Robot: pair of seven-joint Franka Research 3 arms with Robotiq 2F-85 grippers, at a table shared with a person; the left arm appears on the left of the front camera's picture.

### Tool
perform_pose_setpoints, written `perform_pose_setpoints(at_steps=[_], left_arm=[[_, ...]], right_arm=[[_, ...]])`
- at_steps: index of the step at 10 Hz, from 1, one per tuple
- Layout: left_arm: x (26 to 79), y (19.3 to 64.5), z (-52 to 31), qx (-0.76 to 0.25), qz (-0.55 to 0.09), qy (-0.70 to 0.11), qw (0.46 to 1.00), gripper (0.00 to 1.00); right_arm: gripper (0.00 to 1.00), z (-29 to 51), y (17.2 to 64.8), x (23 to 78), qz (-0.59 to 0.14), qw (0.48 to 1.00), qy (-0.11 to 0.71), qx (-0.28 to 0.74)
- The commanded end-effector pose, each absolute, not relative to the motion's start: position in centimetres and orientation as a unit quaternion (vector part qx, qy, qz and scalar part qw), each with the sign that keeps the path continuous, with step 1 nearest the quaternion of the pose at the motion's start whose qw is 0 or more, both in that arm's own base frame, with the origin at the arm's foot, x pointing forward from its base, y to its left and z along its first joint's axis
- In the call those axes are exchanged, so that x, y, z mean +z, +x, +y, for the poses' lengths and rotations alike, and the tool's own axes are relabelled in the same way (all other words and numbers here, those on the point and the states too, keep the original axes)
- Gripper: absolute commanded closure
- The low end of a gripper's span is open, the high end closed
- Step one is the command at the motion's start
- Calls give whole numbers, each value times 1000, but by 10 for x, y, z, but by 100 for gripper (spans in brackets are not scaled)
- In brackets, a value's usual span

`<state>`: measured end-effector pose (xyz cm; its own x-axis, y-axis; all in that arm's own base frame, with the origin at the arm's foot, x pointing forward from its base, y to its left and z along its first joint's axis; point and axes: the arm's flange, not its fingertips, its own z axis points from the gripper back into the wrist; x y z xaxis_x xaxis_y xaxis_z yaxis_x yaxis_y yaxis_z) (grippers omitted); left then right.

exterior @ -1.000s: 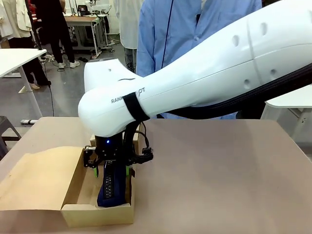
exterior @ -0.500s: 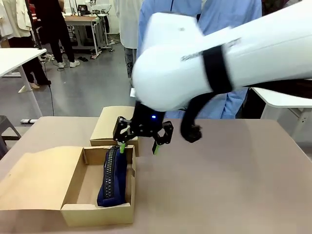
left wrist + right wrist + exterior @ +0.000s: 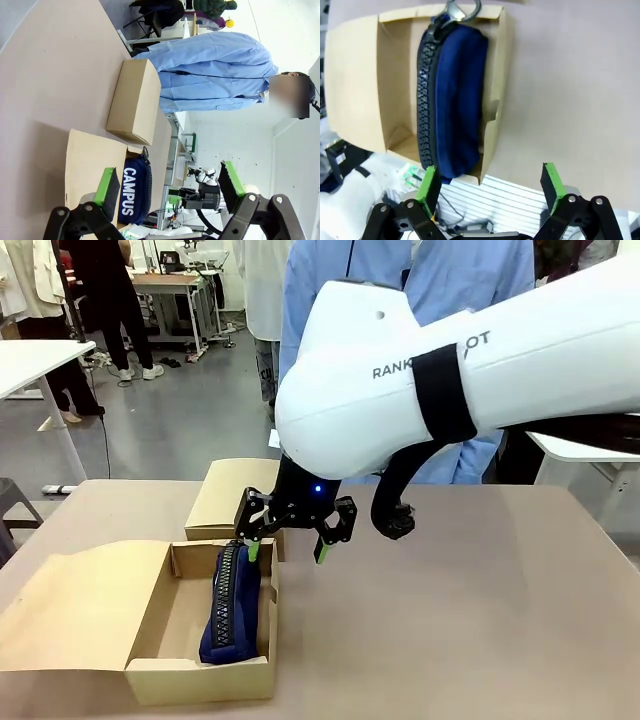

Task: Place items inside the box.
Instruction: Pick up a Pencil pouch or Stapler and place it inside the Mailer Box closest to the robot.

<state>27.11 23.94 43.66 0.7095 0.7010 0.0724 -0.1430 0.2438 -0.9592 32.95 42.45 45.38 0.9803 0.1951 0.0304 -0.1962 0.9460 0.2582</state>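
Pencil case [image 3: 232,605] sits in the box [image 3: 200,678], on edge along the right wall, zipper up, running nearly the full length, with its ring pull at the far end wall. It is navy fabric with a black zip and white CAMPUS print on the side, soft and a bit slumped. Right gripper [image 3: 287,551] hangs over the box's far right corner, fingers spread, nothing between them. Left gripper [image 3: 169,184] is likewise wide apart and empty. One item looks placed; how many remain can't be told. Flap lid [image 3: 70,615] lies open to the left.
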Motion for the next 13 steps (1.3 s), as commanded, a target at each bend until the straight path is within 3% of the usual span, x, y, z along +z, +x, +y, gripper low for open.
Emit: perform_pose_setpoints(at_steps=[1, 4, 7, 9, 11, 13], left_arm=[[437, 270, 239, 275, -266, -551, 742, 0], [437, 270, 239, 275, -266, -551, 742, 0], [437, 270, 239, 275, -266, -551, 742, 0], [437, 270, 239, 275, -266, -551, 742, 0], [437, 270, 239, 275, -266, -551, 742, 0], [437, 270, 239, 275, -266, -551, 742, 0]], right_arm=[[0, 404, 344, 480, 28, 967, 219, 126], [0, 258, 357, 538, 95, 920, 368, 101], [0, 96, 352, 530, 143, 810, 556, 122], [0, 0, 349, 497, 99, 762, 634, 88], [0, -69, 341, 428, 43, 716, 697, 9], [0, -86, 337, 358, -25, 721, 692, 5]])
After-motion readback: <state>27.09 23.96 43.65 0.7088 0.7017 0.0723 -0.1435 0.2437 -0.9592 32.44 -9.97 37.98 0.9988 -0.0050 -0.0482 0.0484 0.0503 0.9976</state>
